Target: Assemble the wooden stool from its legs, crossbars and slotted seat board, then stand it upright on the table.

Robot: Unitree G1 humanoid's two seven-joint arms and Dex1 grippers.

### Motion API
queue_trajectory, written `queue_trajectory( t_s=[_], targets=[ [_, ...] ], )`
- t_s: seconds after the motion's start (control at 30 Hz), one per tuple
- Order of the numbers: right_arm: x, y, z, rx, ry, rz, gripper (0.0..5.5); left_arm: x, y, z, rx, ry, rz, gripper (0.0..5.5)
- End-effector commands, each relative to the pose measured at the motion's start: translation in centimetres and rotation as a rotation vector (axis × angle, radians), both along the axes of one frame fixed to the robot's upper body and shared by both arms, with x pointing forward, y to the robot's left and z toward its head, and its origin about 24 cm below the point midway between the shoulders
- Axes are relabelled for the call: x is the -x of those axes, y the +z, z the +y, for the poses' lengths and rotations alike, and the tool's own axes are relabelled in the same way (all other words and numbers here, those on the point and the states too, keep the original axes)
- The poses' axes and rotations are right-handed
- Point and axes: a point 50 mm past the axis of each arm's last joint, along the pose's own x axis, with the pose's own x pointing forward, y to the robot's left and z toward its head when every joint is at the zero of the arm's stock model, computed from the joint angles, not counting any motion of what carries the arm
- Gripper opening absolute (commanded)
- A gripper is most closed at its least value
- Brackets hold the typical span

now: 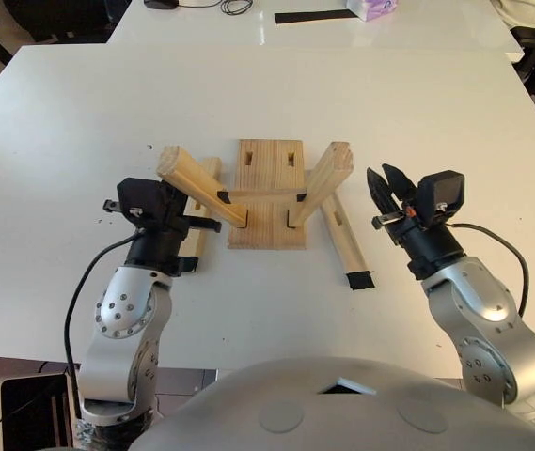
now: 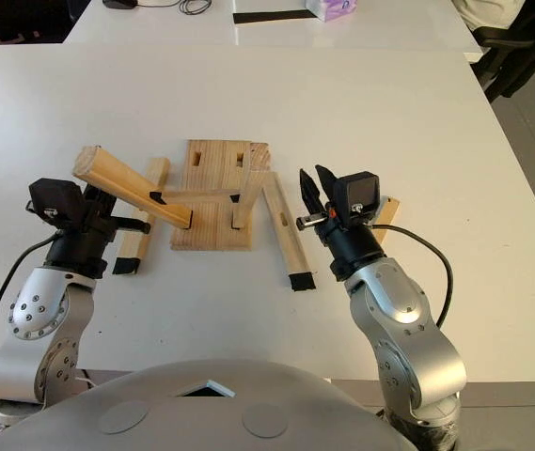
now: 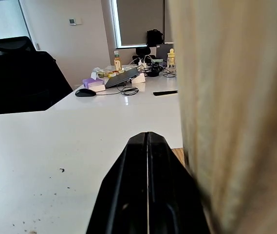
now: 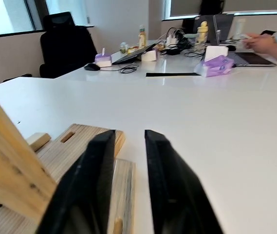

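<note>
The slotted seat board [image 1: 267, 209] lies flat mid-table. Two legs stand tilted in its slots, the left leg [image 1: 199, 184] and the right leg [image 1: 327, 178], joined by a crossbar [image 1: 262, 194]. One loose leg [image 1: 344, 240] with a black tip lies right of the board. Another loose leg [image 2: 145, 214] lies to its left. My left gripper [image 1: 205, 225] is shut and empty, raised beside the left leg [image 3: 230, 112], with its fingers [image 3: 145, 190] pressed together. My right gripper [image 1: 386, 184] hovers open, right of the right leg, over a further wooden piece [image 2: 386, 209]. Its fingers [image 4: 92, 180] stand apart.
A second white table behind carries a mouse [image 1: 161, 4], a black strip [image 1: 314, 16] and a tissue box [image 1: 375, 7]. Black chairs stand at the far corners. Bare tabletop [image 1: 88, 122] spreads around the parts.
</note>
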Motion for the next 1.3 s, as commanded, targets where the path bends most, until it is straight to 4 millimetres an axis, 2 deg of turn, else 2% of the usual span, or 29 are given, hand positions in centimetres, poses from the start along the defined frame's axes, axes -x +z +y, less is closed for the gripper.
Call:
queue_trajectory(
  t_s=[0.03,0.07,0.13,0.23,0.4,0.57,0.63,0.7,0.73,0.77,0.8,0.83,1.03,1.13,1.3],
  targets=[
    [-0.4,0.7,0.8,0.001,0.028,-0.04,0.32,0.1,-0.6,-1.2,0.033,-0.023,0.028,0.0],
    [-0.6,0.6,0.9,0.005,0.035,-0.039,0.06,0.1,-0.7,-1.4,0.041,-0.019,0.029,0.0],
    [-1.0,0.6,0.9,0.012,0.034,-0.04,0.01,-0.2,-0.9,-1.2,0.034,-0.008,0.028,0.0],
    [-1.0,0.3,0.4,0.018,0.016,-0.032,0.01,-0.4,-0.9,0.1,0.022,0.073,0.026,0.0],
    [0.0,0.5,-1.7,0.039,-0.114,-0.027,0.01,1.5,-0.4,2.9,-0.001,0.262,0.047,0.0],
    [0.6,1.0,-1.9,0.028,-0.222,-0.041,0.01,1.9,0.0,3.3,-0.016,0.346,0.046,0.0],
    [0.6,1.2,-0.9,0.0,-0.168,-0.039,0.01,1.6,0.7,2.3,-0.04,0.27,0.014,0.0],
    [1.1,1.6,2.3,-0.009,0.085,-0.077,0.01,1.1,1.4,-1.6,0.009,-0.047,0.0,0.0],
    [1.6,1.8,3.7,-0.002,0.189,-0.097,0.01,1.5,1.6,-4.5,0.022,-0.309,0.01,0.0],
    [1.9,1.8,4.4,0.008,0.248,-0.105,0.01,2.2,1.6,-6.6,0.022,-0.501,0.028,0.0],
    [2.0,1.8,4.6,0.023,0.286,-0.109,0.01,2.7,1.4,-7.5,0.04,-0.583,0.06,0.0],
    [2.0,1.7,4.8,0.032,0.311,-0.104,0.01,2.9,1.2,-7.5,0.042,-0.585,0.077,0.0],
    [2.2,1.0,4.9,0.068,0.344,-0.053,0.01,1.4,-0.1,-4.9,-0.057,-0.412,0.105,0.0],
    [2.0,0.7,4.4,0.086,0.326,-0.037,0.01,0.5,0.1,-3.9,-0.068,-0.31,0.072,0.0],
    [-0.1,0.9,0.7,0.089,0.051,-0.047,0.01,-0.8,1.6,0.4,-0.003,0.014,-0.015,0.0]
  ],
)
